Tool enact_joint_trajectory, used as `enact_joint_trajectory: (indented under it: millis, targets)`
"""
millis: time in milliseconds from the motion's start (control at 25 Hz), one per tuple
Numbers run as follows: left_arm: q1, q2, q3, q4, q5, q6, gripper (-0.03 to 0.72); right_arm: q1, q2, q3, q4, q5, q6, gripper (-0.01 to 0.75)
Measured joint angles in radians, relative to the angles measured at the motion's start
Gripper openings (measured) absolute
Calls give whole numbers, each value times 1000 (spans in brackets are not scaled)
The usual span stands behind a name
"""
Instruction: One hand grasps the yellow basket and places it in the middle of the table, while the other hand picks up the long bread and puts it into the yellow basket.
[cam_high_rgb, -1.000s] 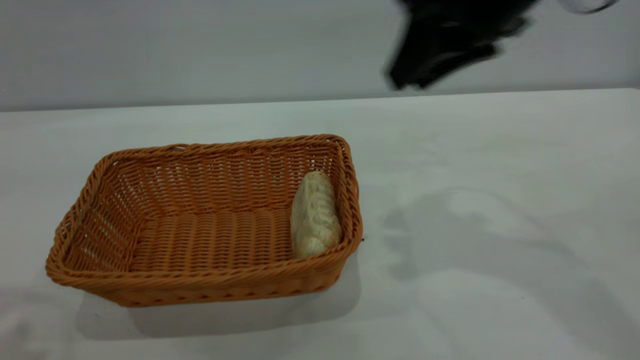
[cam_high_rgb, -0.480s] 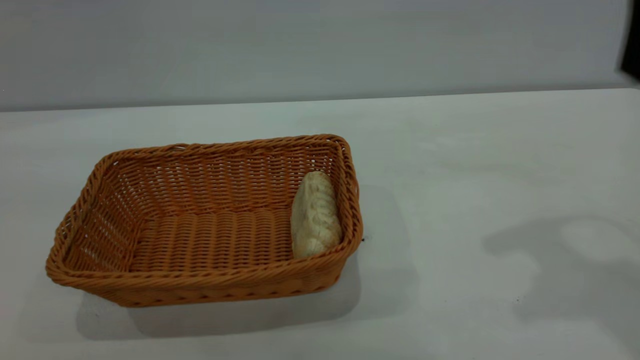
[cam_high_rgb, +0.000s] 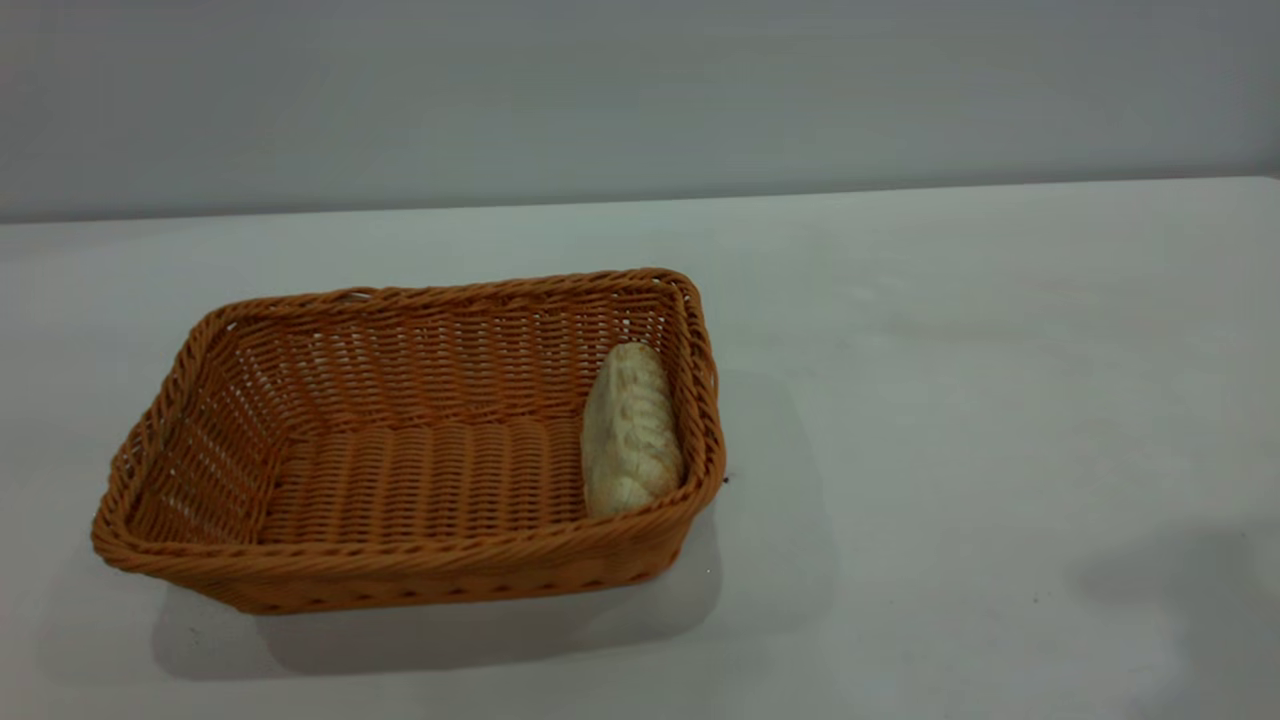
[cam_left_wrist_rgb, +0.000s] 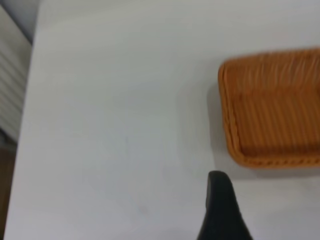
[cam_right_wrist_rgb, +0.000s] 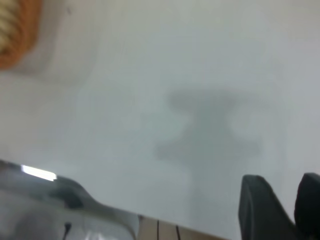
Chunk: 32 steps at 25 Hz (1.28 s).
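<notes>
The yellow basket (cam_high_rgb: 400, 480) stands left of the middle of the white table (cam_high_rgb: 950, 350). The long bread (cam_high_rgb: 630, 430) lies inside it, leaning against the right end wall. Neither arm shows in the exterior view. In the left wrist view the basket (cam_left_wrist_rgb: 272, 110) lies some way off, and only one dark fingertip (cam_left_wrist_rgb: 218, 182) of my left gripper shows, with bare table beside it. My right gripper (cam_right_wrist_rgb: 282, 195) hangs over bare table, its two fingers close together and holding nothing. A corner of the basket (cam_right_wrist_rgb: 17, 35) shows far from it.
A faint shadow (cam_high_rgb: 1180, 590) lies on the table at the right. The table's edge and a grey metal part (cam_right_wrist_rgb: 60, 200) show in the right wrist view. A plain grey wall runs behind the table.
The right arm, a second ago above the table's far right, has left the exterior view to the right. Its shadow slid right. Basket and bread have not moved.
</notes>
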Motion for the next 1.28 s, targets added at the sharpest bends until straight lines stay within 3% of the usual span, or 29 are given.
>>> enact_joint_trajectory:
  millis: [560,920,1280]
  targets:
    - [0,-379,47,-38,0,0,537,0,-557,48,91,3,3,228]
    - [0,-543,300,-33,0,66,537,0,-886,323,59,3,0,235]
    - [0,-548,502,-26,-6,72,537,0,-984,661,8,-28,-8,235]
